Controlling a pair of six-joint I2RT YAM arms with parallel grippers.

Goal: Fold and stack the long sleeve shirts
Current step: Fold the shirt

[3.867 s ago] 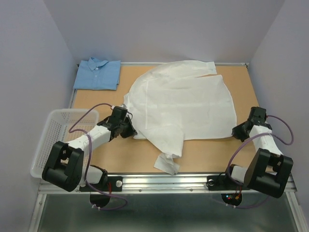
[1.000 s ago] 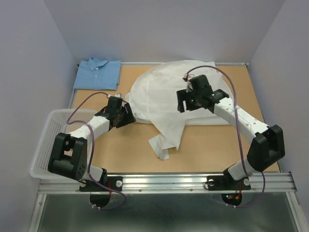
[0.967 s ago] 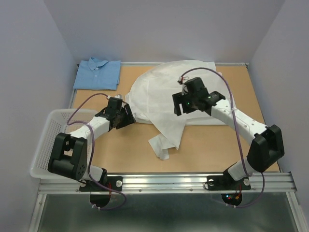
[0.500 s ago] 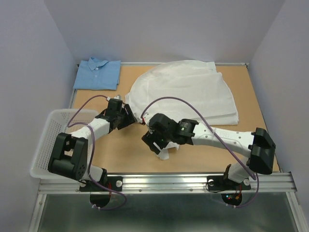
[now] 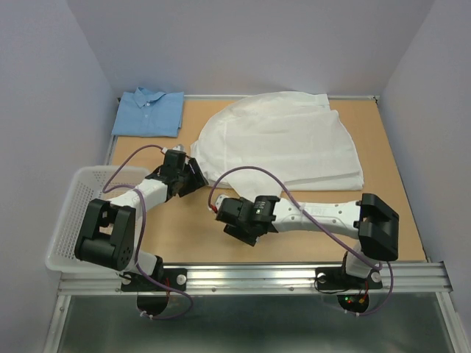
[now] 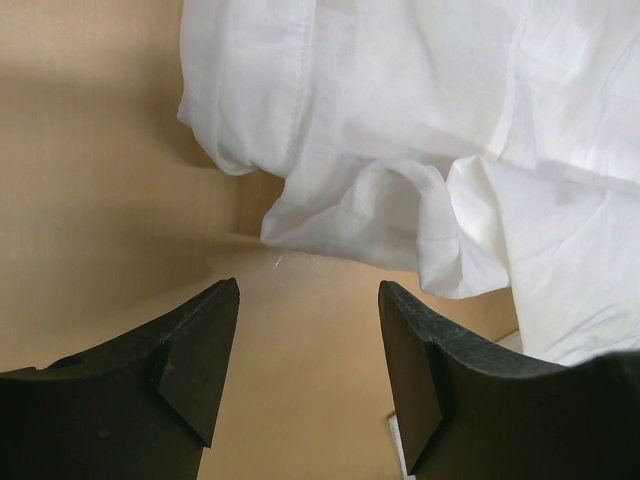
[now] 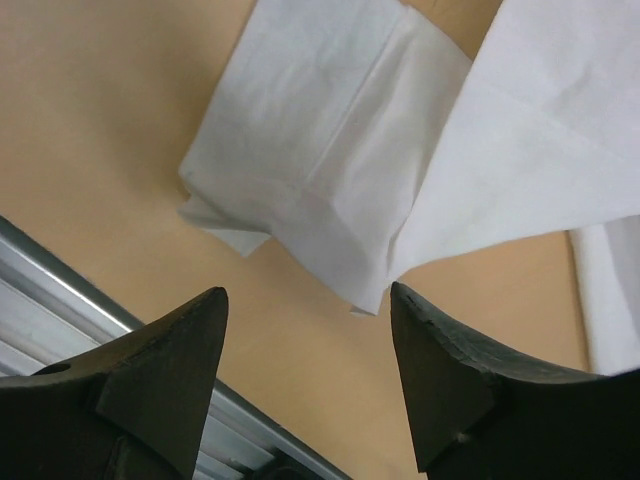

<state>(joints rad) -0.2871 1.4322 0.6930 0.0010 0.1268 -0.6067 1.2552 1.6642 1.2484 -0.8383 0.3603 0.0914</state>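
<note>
The jaws of the right arm (image 5: 316, 215) stand wide apart with nothing between them, low over the loose sleeve cuff (image 7: 315, 150) of the white shirt (image 5: 283, 143). In the right wrist view the cuff lies flat on the bench (image 5: 184, 235) just ahead of the gap, a little nearer one finger (image 7: 160, 380). The sleeve runs off toward the other finger's (image 7: 460, 380) side and somewhat ahead, so its long axis lies slantwise to the line between the two. The shirt's body spreads well beyond these jaws. The jaws of the left arm (image 5: 143, 193) are likewise open and empty. They face the shirt's crumpled side edge (image 6: 350, 215), which lies just ahead of their tips without touching. The right arm is plainly the nearer to the cuff. I judge that it has to lower and close there before the sleeve can be carried over the body. The folded blue shirt (image 5: 150, 112) lies well apart, beyond the left jaws.
</note>
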